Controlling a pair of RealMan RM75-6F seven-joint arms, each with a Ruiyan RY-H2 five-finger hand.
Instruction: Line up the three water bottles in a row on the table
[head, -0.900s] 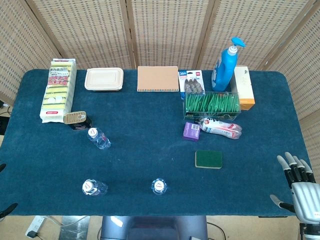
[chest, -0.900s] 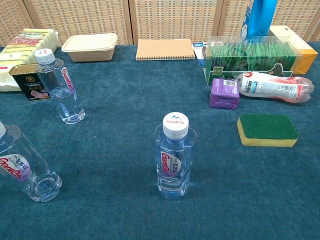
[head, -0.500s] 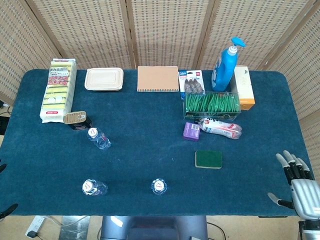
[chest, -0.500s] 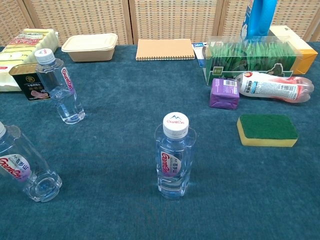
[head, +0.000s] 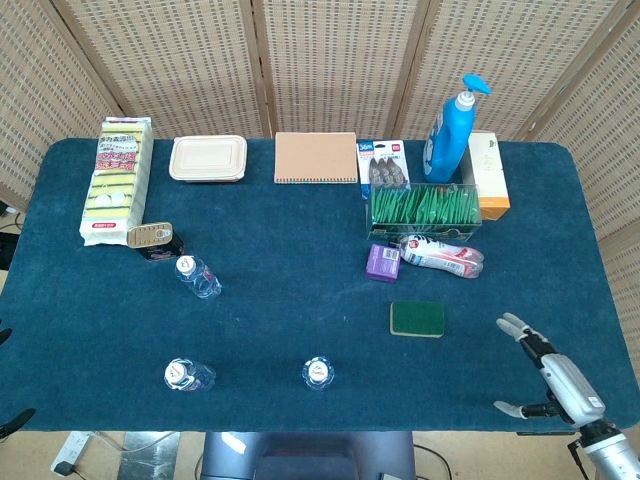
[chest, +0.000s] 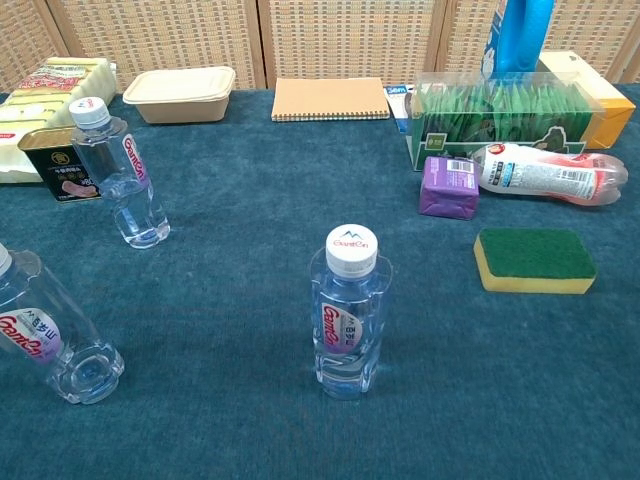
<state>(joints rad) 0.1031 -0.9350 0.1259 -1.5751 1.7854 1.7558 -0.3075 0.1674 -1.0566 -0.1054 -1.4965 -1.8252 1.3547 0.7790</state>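
Three bottles (head: 318, 373) are seen upright on the desk (head: 300, 270); the right hand (head: 548, 375) is empty (fingers (head: 515, 324) apart).

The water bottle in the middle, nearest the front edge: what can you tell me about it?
The middle water bottle is small, of clear ribbed plastic, with a white screw cap and a pink-and-white label. It looks partly filled and sealed. It stands upright on the blue table cover, alone near the front edge, with nothing touching it but the cover beneath.
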